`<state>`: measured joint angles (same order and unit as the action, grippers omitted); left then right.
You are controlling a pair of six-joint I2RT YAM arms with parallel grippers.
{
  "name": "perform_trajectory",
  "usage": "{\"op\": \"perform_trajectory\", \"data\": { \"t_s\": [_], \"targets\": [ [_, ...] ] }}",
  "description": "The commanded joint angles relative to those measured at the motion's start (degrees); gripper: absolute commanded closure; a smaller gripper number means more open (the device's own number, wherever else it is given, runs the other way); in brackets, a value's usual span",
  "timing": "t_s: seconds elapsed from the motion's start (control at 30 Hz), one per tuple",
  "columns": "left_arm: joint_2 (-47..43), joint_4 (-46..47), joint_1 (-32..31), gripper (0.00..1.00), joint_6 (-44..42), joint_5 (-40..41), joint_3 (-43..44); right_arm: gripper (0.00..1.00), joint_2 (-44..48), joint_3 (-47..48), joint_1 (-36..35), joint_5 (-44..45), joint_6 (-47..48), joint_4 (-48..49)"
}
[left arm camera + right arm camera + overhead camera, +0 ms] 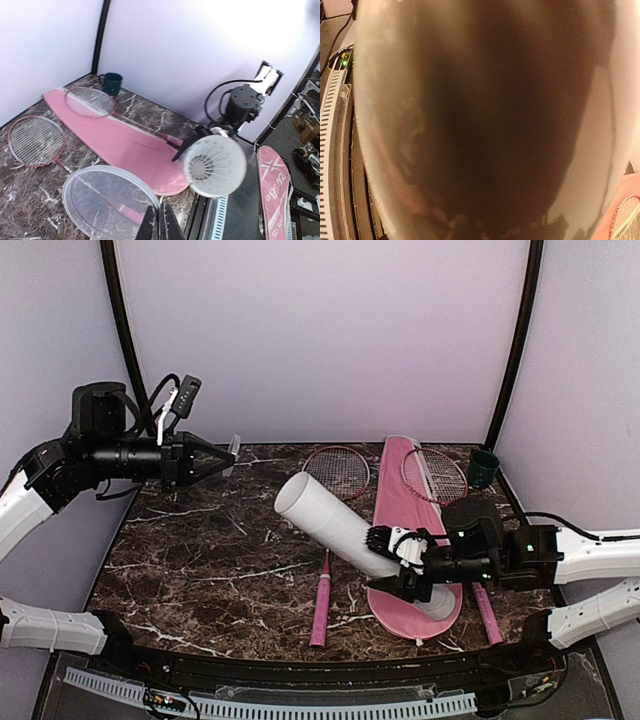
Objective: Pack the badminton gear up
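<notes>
Right up against the right wrist lens, the white cardboard tube [480, 120] swallows almost the whole frame as a blurred grey-white curve. The fingers are out of sight here. Only a sliver of the pink bag [624, 190] peeks in at the lower right corner.

Over to the left wrist view: at bottom centre, the left gripper [160, 226] has its fingers pinched tight on the rim of a clear round lid [107, 202], which hangs big and see-through in the lower left. Right of centre, the tube points its open mouth straight at the camera, and a white feather shuttlecock [202, 167] sits inside. How many lie behind it, I can't tell. The pink bag stretches from the upper left toward the centre. One red-framed racket [90, 101] rests its head on the bag, and the second racket [36, 140] lies on the marble table [30, 200] at the left edge. A dark green cup [112, 82] stands by the back wall, just beyond the bag's far end.

Up to the top view: the right gripper [400, 562] is clamped across the tube, lower right of centre. The tube is tilted, open end raised toward mid-frame, lower end down over the wide end of the bag. The left arm is high at upper left, the lid at its fingertips, well apart from the tube's mouth.
</notes>
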<state>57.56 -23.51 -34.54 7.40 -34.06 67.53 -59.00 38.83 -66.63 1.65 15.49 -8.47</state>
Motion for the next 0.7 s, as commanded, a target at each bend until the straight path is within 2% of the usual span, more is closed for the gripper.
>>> {"op": "perform_trajectory", "data": {
  "t_s": [0.0, 0.2, 0.43, 0.67],
  "targets": [
    [-1.5, 4.3, -2.9, 1.00, 2.6, -7.8, 2.1, 0.74, -0.8, 3.1, -0.4, 2.3, 0.4, 0.5],
    [0.0, 7.6, -8.2, 1.00, 4.2, -12.2, 1.2, 0.74, -1.1, 3.3, -0.4, 3.5, 0.0, -0.5],
    [5.5, 6.6, -15.7, 1.00, 2.0, -9.5, 4.1, 0.75, -1.0, 3.3, -0.4, 3.9, -0.1, -0.3],
    [8.1, 5.0, -17.2, 1.00, 1.0, -5.4, 5.6, 0.76, -0.6, 3.4, -0.4, 3.8, 0.2, -0.8]
  ]
}}
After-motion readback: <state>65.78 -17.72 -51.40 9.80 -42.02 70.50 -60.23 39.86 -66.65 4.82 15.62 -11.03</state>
